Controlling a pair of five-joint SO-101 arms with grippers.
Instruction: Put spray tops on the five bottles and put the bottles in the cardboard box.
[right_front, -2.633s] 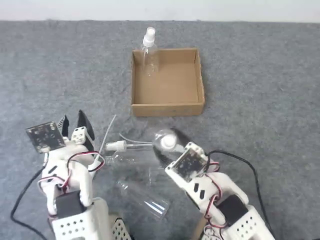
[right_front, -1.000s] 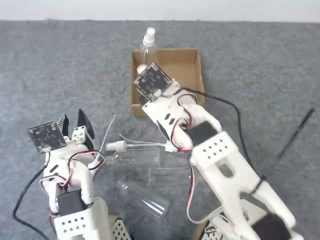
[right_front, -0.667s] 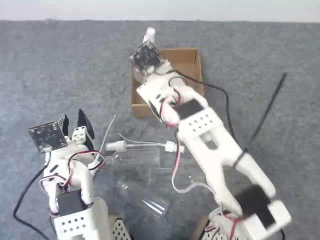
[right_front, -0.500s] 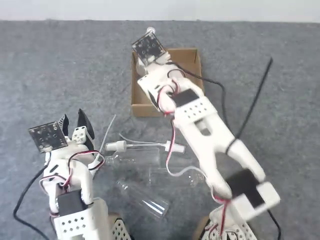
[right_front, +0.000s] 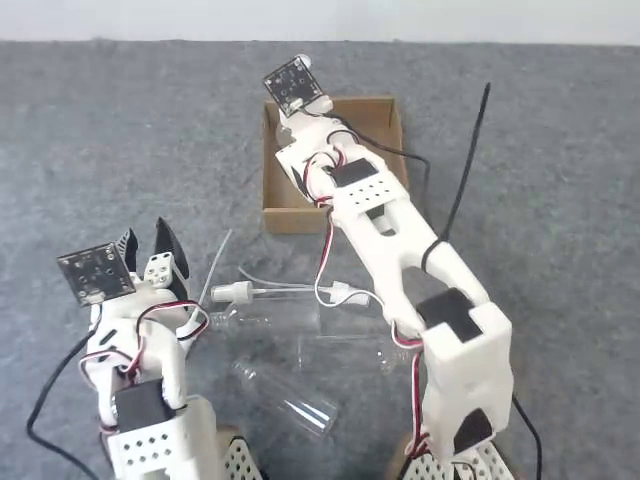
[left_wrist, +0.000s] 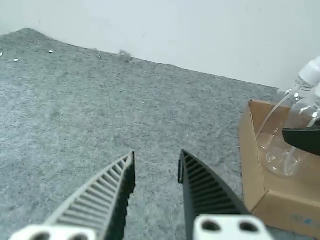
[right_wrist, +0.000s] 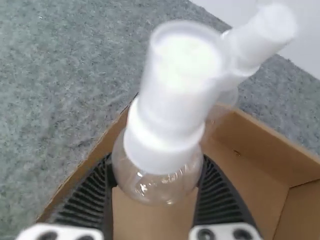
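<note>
Both arms are white plastic shells with blocky links. The left arm (right_front: 140, 345) and right arm (right_front: 400, 250) have black servo blocks (right_front: 450, 312) set into the white. Thin red, white and black wires (right_front: 335, 215) loop along the joints. A thicker black cable (right_front: 463, 185) runs off the right arm. There is a square dark circuit board (right_front: 93, 273) at each wrist. The base housing (right_front: 150, 448) is perforated with rows of small holes. The fingers (left_wrist: 205, 192) are dark grey, wedge-shaped and ribbed on the inner faces, with white mounts with screw holes behind them.
</note>
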